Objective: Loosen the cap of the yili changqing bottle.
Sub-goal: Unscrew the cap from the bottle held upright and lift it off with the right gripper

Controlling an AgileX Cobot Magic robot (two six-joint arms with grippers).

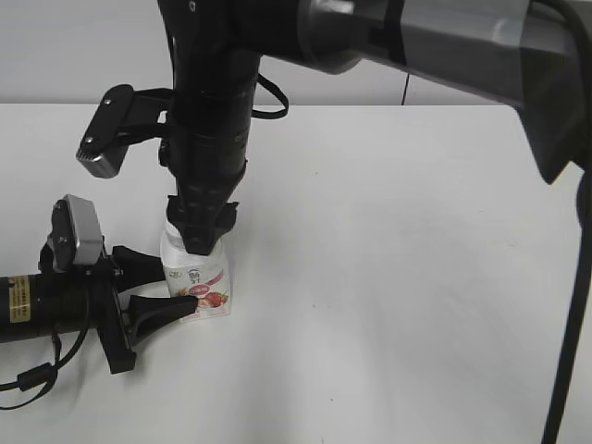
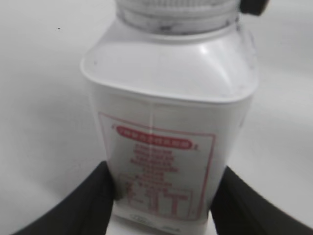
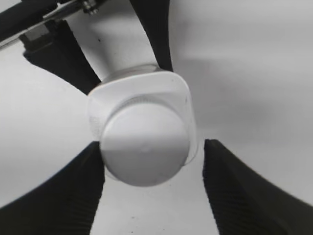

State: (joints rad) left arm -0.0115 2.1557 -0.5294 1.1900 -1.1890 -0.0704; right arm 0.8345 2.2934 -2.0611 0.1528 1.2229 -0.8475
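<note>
The yili changqing bottle stands upright on the white table, white with a pink-red strawberry label. My left gripper is shut on its lower body from the left; in the left wrist view the bottle sits between the two black fingers. My right gripper hangs straight down over the bottle's top and hides the cap in the exterior view. In the right wrist view the white cap lies between the open fingers; the left finger touches it, the right stands apart. The cap's ribbed rim shows at the top of the left wrist view.
The right arm's wrist camera mount juts out to the left above the left arm. Cables trail off the left arm at the table's front left corner. A black cable hangs down the right edge.
</note>
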